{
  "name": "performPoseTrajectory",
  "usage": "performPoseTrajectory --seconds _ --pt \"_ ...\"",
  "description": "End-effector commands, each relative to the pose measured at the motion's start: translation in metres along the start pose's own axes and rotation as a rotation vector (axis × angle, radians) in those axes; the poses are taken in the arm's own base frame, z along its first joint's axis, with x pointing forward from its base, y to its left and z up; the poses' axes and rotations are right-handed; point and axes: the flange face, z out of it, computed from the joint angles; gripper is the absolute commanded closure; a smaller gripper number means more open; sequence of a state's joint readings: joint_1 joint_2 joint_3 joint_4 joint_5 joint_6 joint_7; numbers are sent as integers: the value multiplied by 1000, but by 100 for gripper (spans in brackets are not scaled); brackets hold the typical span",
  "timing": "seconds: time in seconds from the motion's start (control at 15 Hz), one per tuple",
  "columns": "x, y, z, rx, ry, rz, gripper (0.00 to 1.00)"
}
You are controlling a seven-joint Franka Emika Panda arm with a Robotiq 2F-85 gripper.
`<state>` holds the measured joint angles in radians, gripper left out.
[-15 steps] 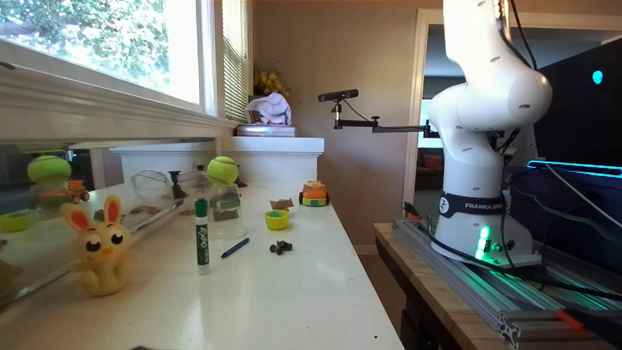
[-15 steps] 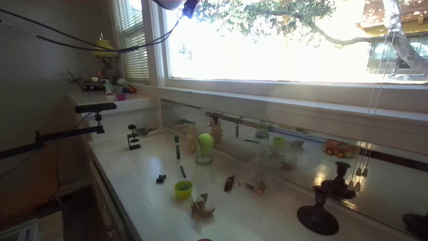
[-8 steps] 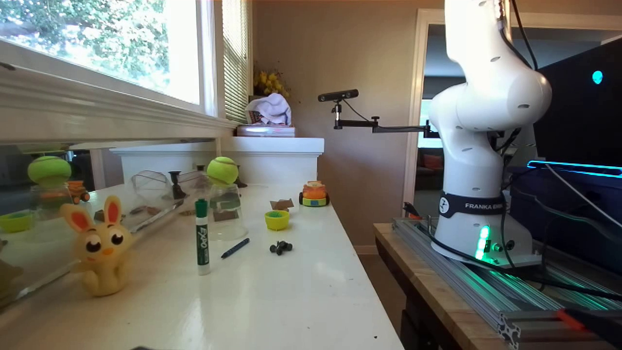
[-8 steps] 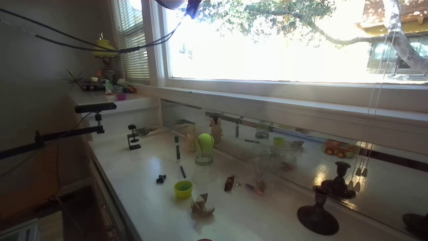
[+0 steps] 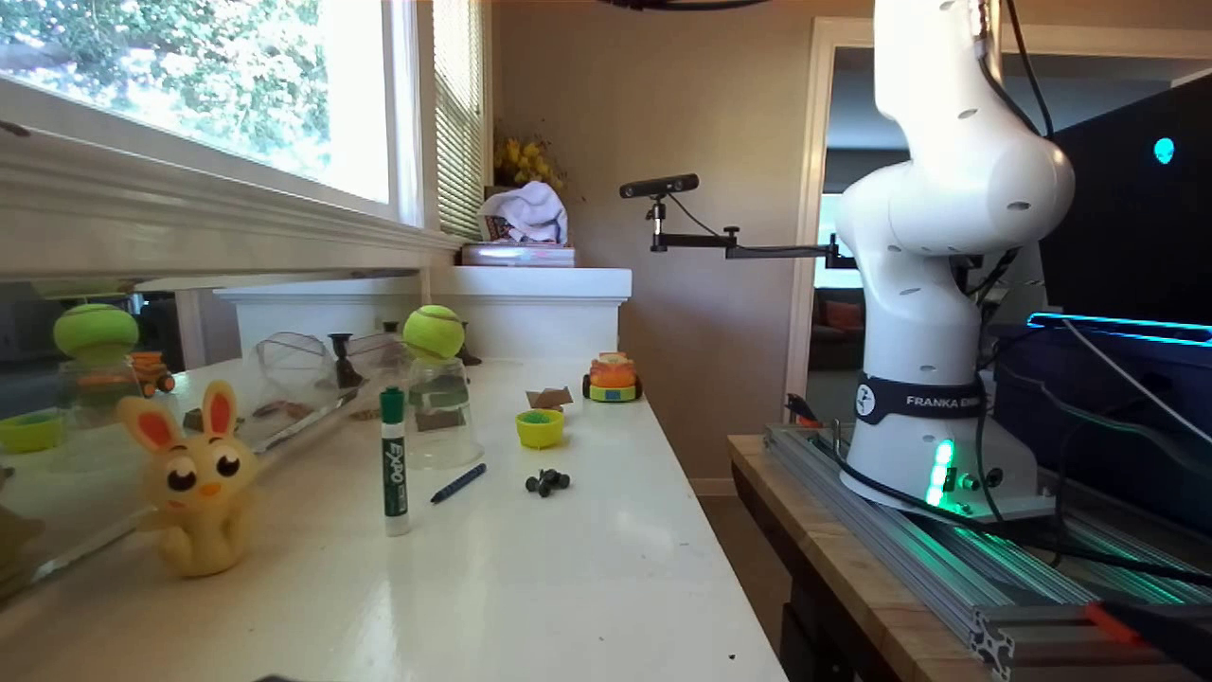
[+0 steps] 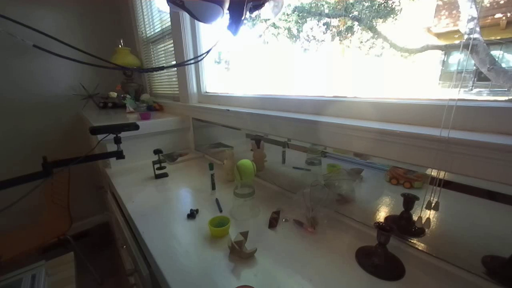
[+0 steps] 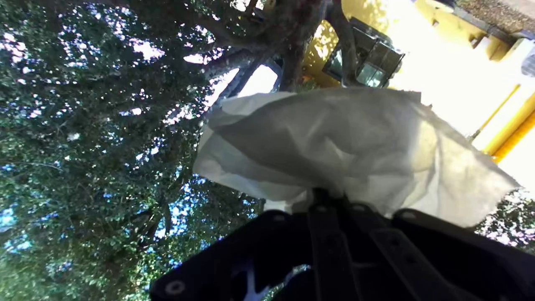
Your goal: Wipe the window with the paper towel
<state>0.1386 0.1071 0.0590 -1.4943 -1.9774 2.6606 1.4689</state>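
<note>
The window (image 6: pixel 328 72) is a large bright glass pane in a pale frame, with foliage behind it. It also shows in an exterior view (image 5: pixel 189 85) at the upper left. In the wrist view my gripper (image 7: pixel 330 198) is shut on the crumpled white paper towel (image 7: pixel 355 142), which fans out beyond the fingertips. Foliage and a yellow building show through the glass behind the towel. In an exterior view the dark wrist end of the arm (image 6: pixel 240 16) hangs at the top edge, in front of the upper left of the pane. Whether the towel touches the glass I cannot tell.
Below the sill (image 6: pixel 340 120) a white counter (image 5: pixel 587 587) holds a bunny toy (image 5: pixel 204 483), green marker (image 5: pixel 394 464), tennis ball (image 5: pixel 434 332) on a glass, yellow cup (image 5: pixel 540 429) and candlestick (image 6: pixel 380 256). Blind cords (image 6: pixel 450 120) hang at the right. A camera arm (image 5: pixel 739 248) juts out.
The wrist end of the arm has come lower and slightly right in front of the pane. Its hanging cables have sunk, and one now shows at the top of an exterior view.
</note>
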Motion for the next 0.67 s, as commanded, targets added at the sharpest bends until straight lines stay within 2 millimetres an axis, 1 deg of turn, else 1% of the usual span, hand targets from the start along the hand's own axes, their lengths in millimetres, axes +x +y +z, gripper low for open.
performPoseTrajectory --seconds 0.0,0.2,0.33,0.53,0.6 --pt "-28 -15 -7 20 -56 14 99" --pt "-39 -33 -11 57 -76 15 99" --pt "-42 -45 -13 83 -82 11 99" --pt "-41 -63 -16 124 -79 2 99" --pt "-37 -67 -17 136 -72 1 99"
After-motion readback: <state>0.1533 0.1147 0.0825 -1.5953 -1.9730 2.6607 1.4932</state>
